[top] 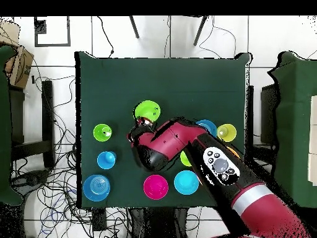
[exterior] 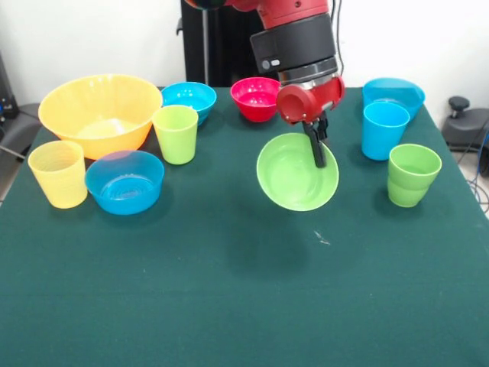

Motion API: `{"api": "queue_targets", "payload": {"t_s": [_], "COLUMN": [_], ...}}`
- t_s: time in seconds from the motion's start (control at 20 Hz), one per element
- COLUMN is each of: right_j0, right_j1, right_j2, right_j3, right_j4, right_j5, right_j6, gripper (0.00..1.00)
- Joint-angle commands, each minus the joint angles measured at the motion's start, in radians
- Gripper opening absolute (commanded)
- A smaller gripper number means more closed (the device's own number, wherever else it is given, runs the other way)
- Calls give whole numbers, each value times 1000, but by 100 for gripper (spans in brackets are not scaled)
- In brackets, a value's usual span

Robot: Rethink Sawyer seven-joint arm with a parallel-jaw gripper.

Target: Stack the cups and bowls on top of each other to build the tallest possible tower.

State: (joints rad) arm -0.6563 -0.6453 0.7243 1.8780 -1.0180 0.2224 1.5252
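We see the red and black gripper (exterior: pixel 317 147) clamped on the rim of the small round green plastic bowl (exterior: pixel 294 174), holding it tilted above the dark green table (exterior: pixel 229 290) at frame centre, between the yellow-green plastic cup (exterior: pixel 176 134) and the sky-blue plastic cup (exterior: pixel 384 130).

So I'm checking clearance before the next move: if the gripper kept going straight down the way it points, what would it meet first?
The gripper holds the green bowl by its rim, tilted and seemingly lifted. Below it lies only bare table, so that comes first, though height is hard to judge.
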Motion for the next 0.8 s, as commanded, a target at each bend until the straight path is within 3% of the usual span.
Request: {"api": "queue_targets", "payload": {"t_s": [0.05,0.4,0.6,0.8], "right_j0": [5,0,30,52], "right_j1": [38,38,37,19], "right_j2": [-39,-45,-93,-129], "right_j3": [-41,-23,-35,-57], "right_j4": [285,341,317,337], "right_j5": [383,348,281,270], "right_j6": [69,46,103,154], "gripper": [0,0,0,0]}}
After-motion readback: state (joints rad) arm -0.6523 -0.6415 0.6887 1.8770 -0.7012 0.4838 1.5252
